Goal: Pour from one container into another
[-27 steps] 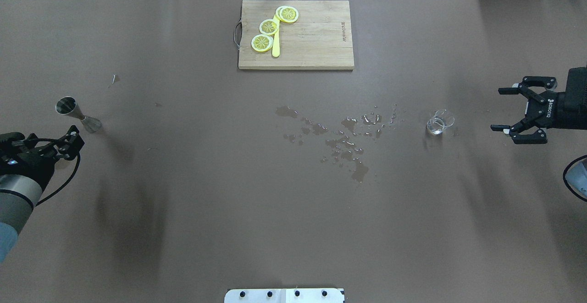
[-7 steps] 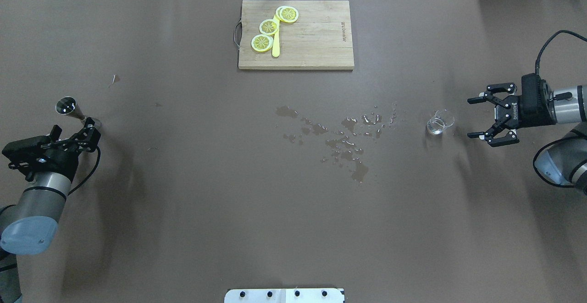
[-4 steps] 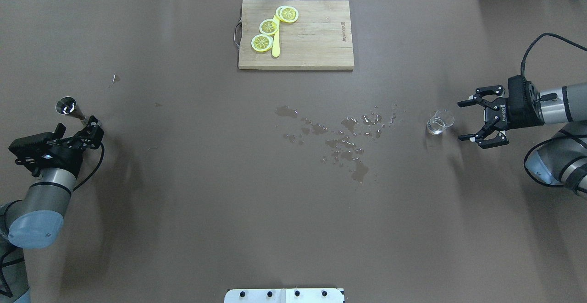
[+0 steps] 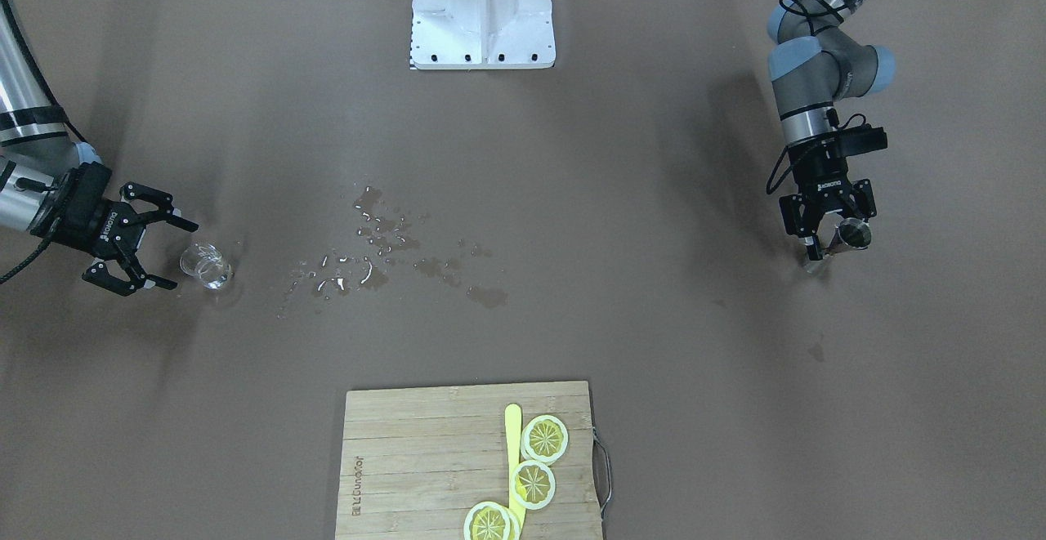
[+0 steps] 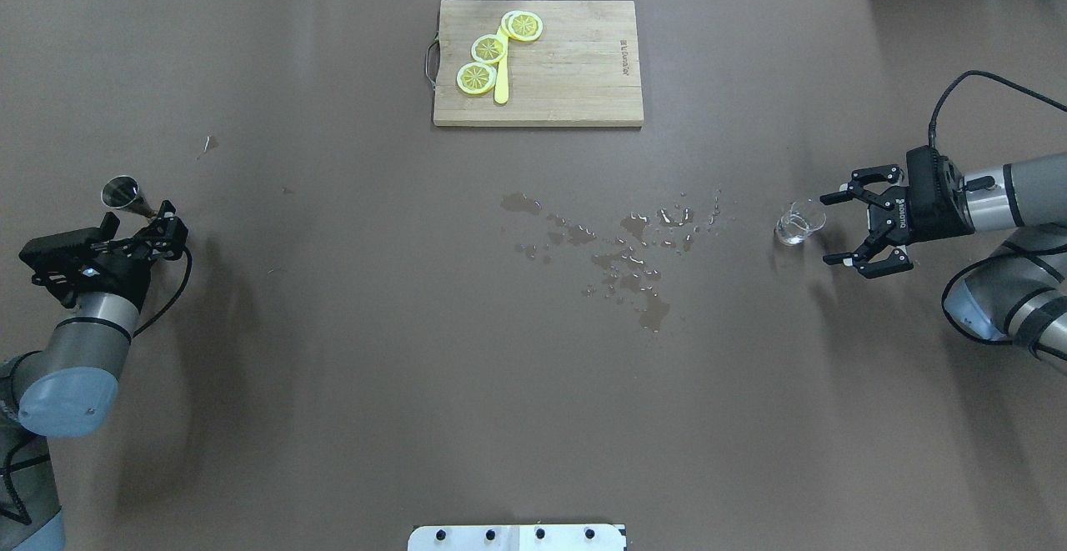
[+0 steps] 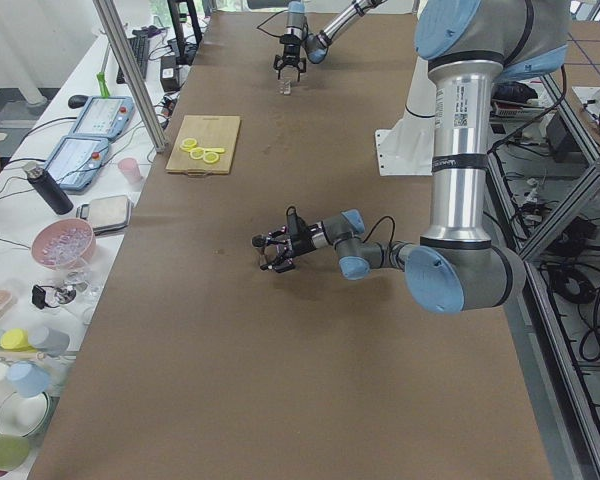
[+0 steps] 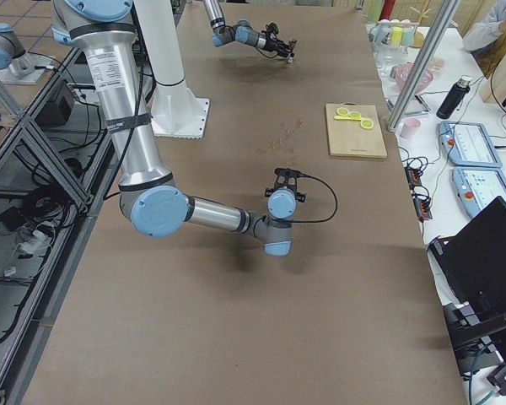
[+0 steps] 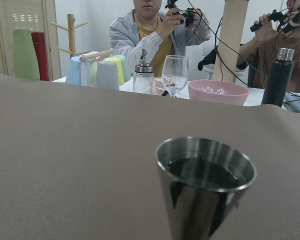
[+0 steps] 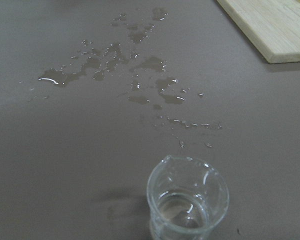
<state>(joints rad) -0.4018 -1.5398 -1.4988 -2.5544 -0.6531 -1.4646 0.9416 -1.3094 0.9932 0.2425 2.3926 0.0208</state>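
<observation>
A steel jigger [image 5: 119, 192] stands upright at the table's left, and the left wrist view shows dark liquid inside the jigger [image 8: 205, 185]. My left gripper [image 5: 140, 219] is open, its fingers reaching either side of the jigger's lower part; from the front it [image 4: 827, 234] sits right beside the jigger [image 4: 856, 234]. A small clear glass beaker [image 5: 798, 222] with a little clear liquid stands at the right. My right gripper [image 5: 828, 230] is open just right of it, fingertips close to the glass without enclosing it. The right wrist view shows the beaker [image 9: 187, 200] close ahead.
Spilled liquid [image 5: 633, 259] lies in puddles across the table's middle, left of the beaker. A wooden cutting board [image 5: 575, 67] with lemon slices [image 5: 489, 48] and a yellow knife sits at the far edge. The robot's base plate [image 5: 517, 537] is at the near edge.
My left gripper has moved forward until its open fingers flank the jigger. My right gripper has slid left toward the beaker, staying open. Neither container has moved.
</observation>
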